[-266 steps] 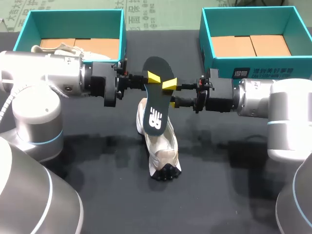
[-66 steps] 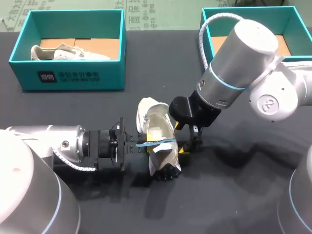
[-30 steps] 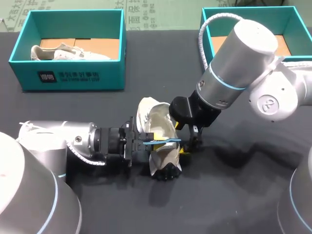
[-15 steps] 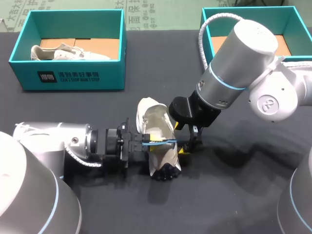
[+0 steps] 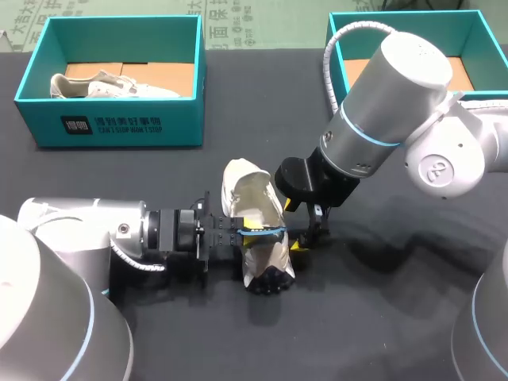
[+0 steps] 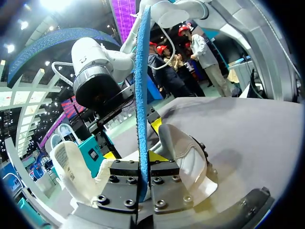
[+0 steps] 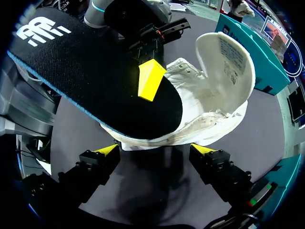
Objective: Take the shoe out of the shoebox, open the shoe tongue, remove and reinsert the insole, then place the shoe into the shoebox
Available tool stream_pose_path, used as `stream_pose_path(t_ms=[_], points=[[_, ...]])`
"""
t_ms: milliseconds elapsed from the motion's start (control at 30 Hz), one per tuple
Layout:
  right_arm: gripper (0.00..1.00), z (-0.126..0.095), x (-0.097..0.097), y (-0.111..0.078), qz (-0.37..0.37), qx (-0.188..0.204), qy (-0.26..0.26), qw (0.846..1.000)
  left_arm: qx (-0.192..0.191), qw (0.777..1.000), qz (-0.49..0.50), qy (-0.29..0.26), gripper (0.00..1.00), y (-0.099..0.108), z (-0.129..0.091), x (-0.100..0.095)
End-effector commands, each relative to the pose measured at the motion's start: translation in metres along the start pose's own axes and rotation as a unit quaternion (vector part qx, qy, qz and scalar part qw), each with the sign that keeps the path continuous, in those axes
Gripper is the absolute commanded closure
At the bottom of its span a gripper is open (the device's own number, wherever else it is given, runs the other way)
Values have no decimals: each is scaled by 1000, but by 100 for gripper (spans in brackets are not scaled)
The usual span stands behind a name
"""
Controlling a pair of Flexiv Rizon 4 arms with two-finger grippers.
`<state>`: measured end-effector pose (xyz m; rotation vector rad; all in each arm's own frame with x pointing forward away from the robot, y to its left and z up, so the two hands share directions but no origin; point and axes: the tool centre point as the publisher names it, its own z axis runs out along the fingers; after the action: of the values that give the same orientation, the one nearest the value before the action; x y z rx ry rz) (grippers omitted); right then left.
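One insole (image 7: 95,76) edge pinched in left hand (image 6: 141,160), right hand (image 7: 159,150) spread beside shoe (image 5: 254,190).

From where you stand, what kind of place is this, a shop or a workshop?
Probably a robot test bench for handling shoes: a dark table carries two teal shoeboxes, a white shoe lies on it, and two robot arms meet at the shoe.

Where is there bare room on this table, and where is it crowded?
Bare table lies between the left shoebox and right shoebox, and in front of the shoe toward the near edge. Crowded: the middle, where the left hand with the insole and the right hand flank the shoe.
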<state>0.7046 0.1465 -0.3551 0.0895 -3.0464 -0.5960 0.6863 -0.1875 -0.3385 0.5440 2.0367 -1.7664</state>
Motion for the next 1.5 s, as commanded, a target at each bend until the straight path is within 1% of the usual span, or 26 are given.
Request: stream_pose_path(t_ms=[33,167,300,333,400,433,633,767,967,1267,1300,1400,1433,1467,1500], points=[[0,1,1,0,0,1,-1,1000,1,1000,-2,-2,100,-1,1,2],[0,1,1,0,0,1,-1,1000,1,1000,-7,-1,100,1,-1,3],[0,1,1,0,0,1,-1,1000,5,1000,-9,1,100,-2,-2,5],[0,1,1,0,0,1,-1,1000,6,1000,-9,1,94,-2,-2,5],[0,1,1,0,0,1,-1,1000,8,1000,-9,1,86,-4,-2,5],[0,1,1,0,0,1,-1,1000,9,1000,-9,1,84,-5,-2,5],[0,1,1,0,0,1,-1,1000,14,1000,-4,-1,82,-10,-1,4],[0,1,1,0,0,1,-1,1000,18,1000,-1,-1,77,-12,0,4],[0,1,1,0,0,1,-1,1000,21,1000,5,0,77,-18,2,1],[0,1,1,0,0,1,-1,1000,28,999,21,2,74,-29,8,-5],[0,1,1,0,0,1,-1,1000,29,999,23,2,74,-31,8,-5],[0,1,1,0,0,1,-1,1000,31,999,27,6,80,-33,11,-5],[0,1,1,0,0,1,-1,1000,30,999,29,8,86,-34,12,-5],[0,1,1,0,0,1,-1,1000,27,999,33,9,100,-34,13,-5],[0,1,1,0,0,1,-1,1000,26,999,40,9,100,-34,14,-4]])
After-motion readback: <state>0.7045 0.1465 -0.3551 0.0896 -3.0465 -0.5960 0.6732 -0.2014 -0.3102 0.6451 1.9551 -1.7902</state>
